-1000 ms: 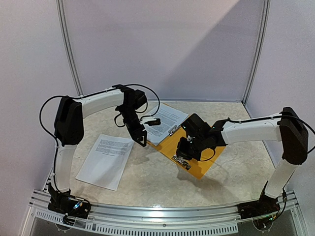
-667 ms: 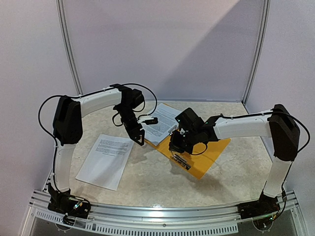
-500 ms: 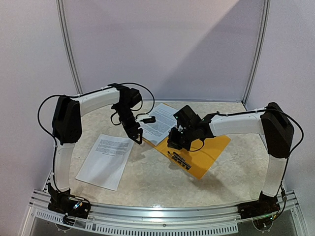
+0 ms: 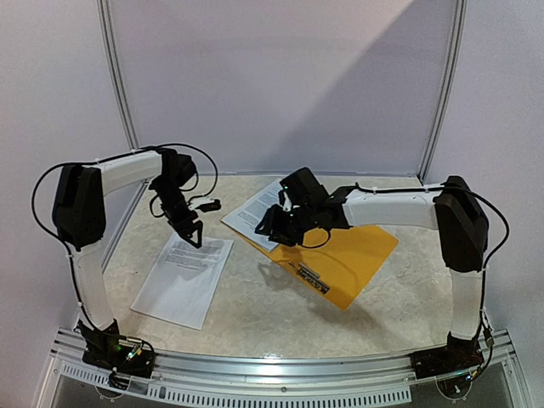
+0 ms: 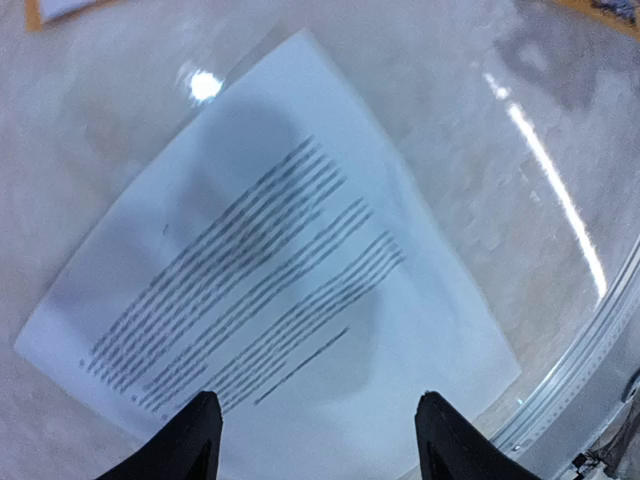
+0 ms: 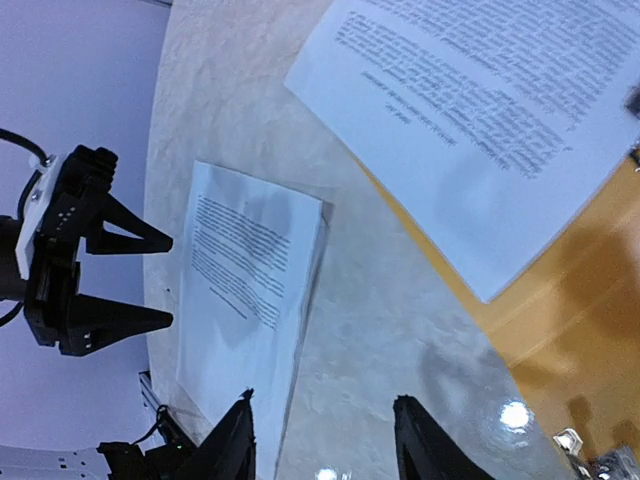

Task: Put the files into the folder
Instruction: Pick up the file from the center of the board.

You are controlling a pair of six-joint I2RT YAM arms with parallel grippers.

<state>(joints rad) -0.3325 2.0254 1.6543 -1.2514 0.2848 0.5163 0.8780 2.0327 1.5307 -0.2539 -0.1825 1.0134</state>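
The orange-yellow folder (image 4: 361, 255) lies open right of centre, one printed sheet (image 4: 253, 210) on its far left part. A second printed sheet (image 4: 183, 272) lies loose on the table at the left. My left gripper (image 4: 194, 234) hovers open and empty over that loose sheet's far end; the left wrist view shows the sheet (image 5: 270, 290) below the spread gripper (image 5: 320, 440). My right gripper (image 4: 265, 229) hovers open and empty over the folder's left edge. The right wrist view shows the gripper (image 6: 325, 440), the sheet on the folder (image 6: 480, 90), the folder (image 6: 575, 290) and the loose sheet (image 6: 245, 290).
A metal clip (image 6: 575, 445) shows on the folder. A metal rail (image 4: 272, 374) borders the table's near edge, and white walls close in the back and both sides.
My left arm has swung left, from beside the folder to above the loose sheet. My right gripper has moved left and back across the folder to its left edge.
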